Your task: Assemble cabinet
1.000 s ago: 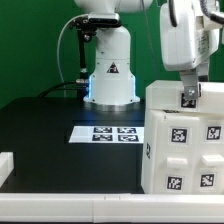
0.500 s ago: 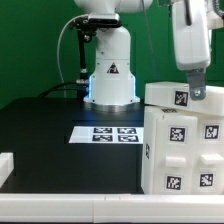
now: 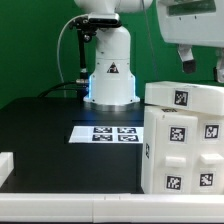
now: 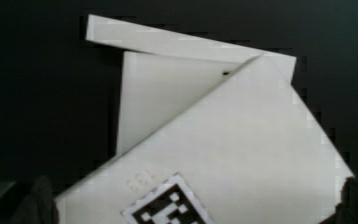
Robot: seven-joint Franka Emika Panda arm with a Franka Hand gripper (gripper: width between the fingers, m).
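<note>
Black tabletop (image 3: 45, 125) against green backdrop, gripper (image 3: 203, 64) now lifted clear above the cabinet (image 3: 185, 140) it touched a second ago, fingers apart and empty, cabinet at exterior view's right, marker board (image 3: 103, 133) beside it, robot base (image 3: 110, 75) behind.

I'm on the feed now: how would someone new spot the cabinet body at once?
Start at the black table and go to the exterior view's right edge. The cabinet body is the tall white box there, under the gripper, with raised square faces carrying tags, unlike the flat marker board.
</note>
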